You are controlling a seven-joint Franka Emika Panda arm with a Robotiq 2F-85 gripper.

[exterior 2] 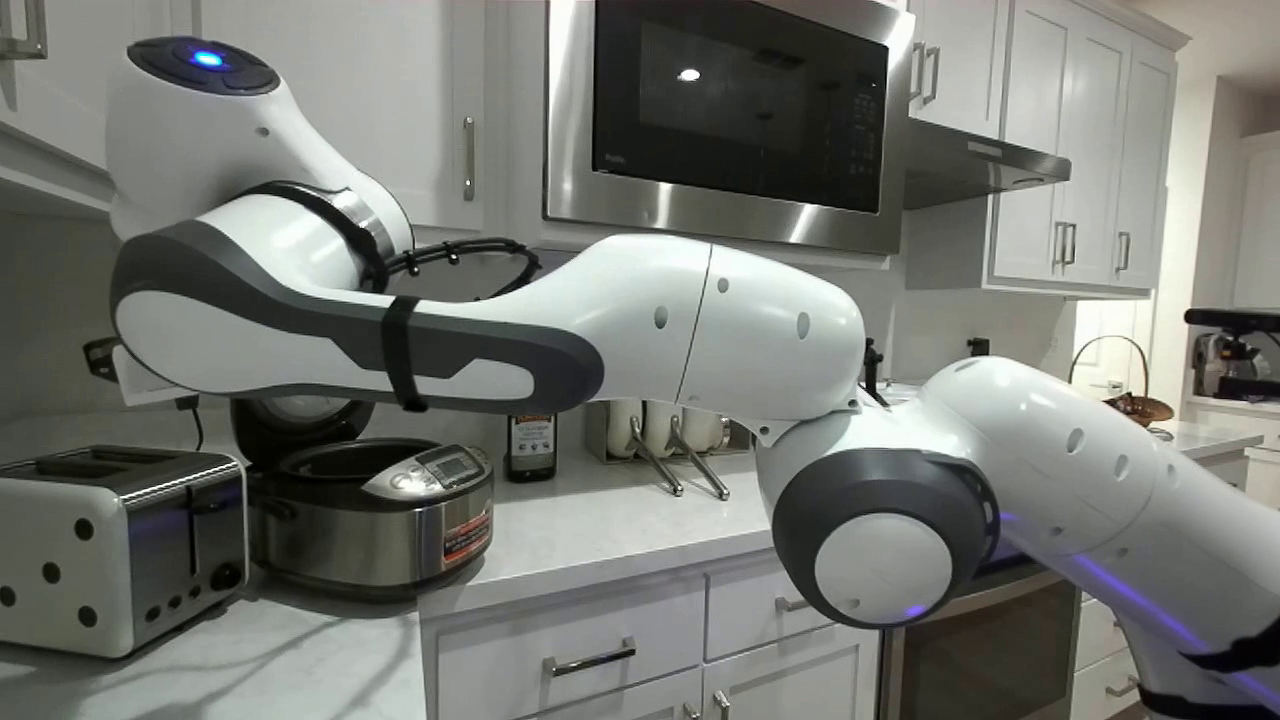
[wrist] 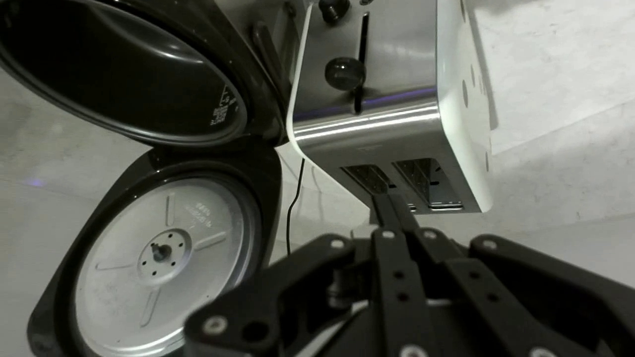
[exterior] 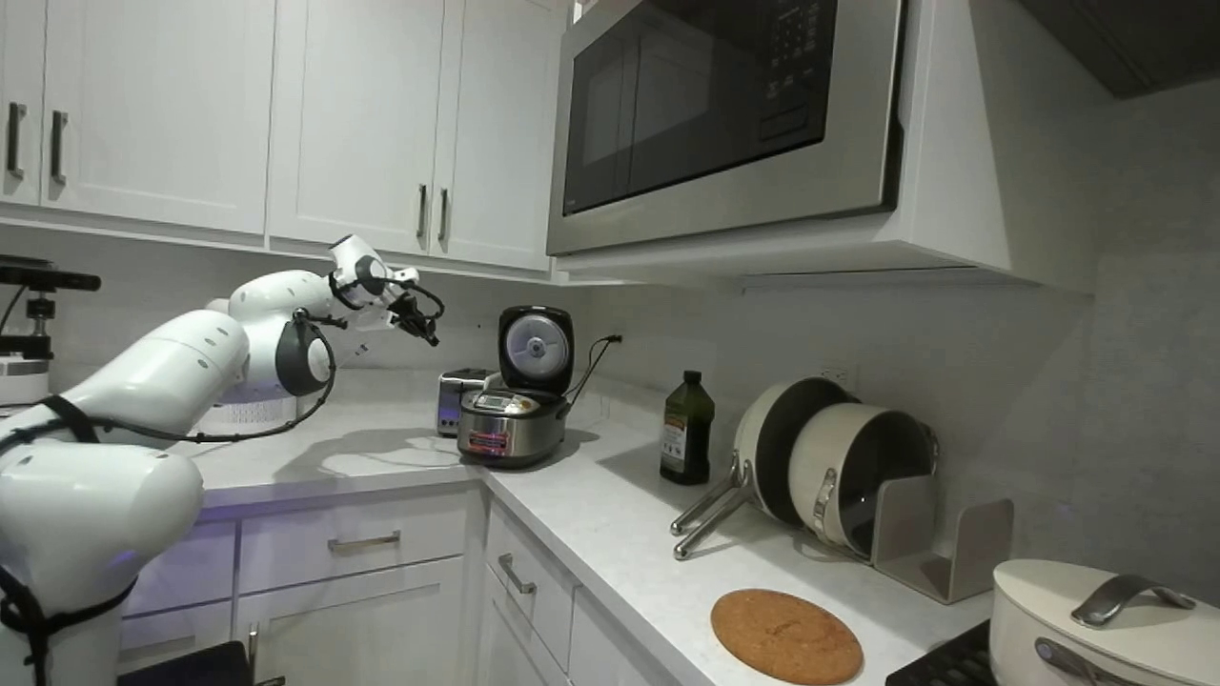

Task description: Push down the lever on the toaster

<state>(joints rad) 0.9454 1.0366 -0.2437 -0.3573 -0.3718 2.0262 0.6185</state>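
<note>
Counter (exterior: pixel 610 500): white, bending round a corner
Microwave (exterior: pixel 705 114): mounted above the counter
Pans (exterior: pixel 824 467): two, standing on edge
Rice cooker (exterior: pixel 515 433): just beside the toaster (exterior: pixel 452 395), lid (exterior: pixel 536 348) raised, covering part of it in an exterior view
Toaster: on the counter near the corner, lever (wrist: pixel 346 73) toward the upper end of its slot (wrist: pixel 363 37)
Bottle (exterior: pixel 687 433): dark, upright, between the pans and rice cooker
Gripper (exterior: pixel 434 340): jaws pressed together, holding nothing; raised above the counter, apart from the toaster
</note>
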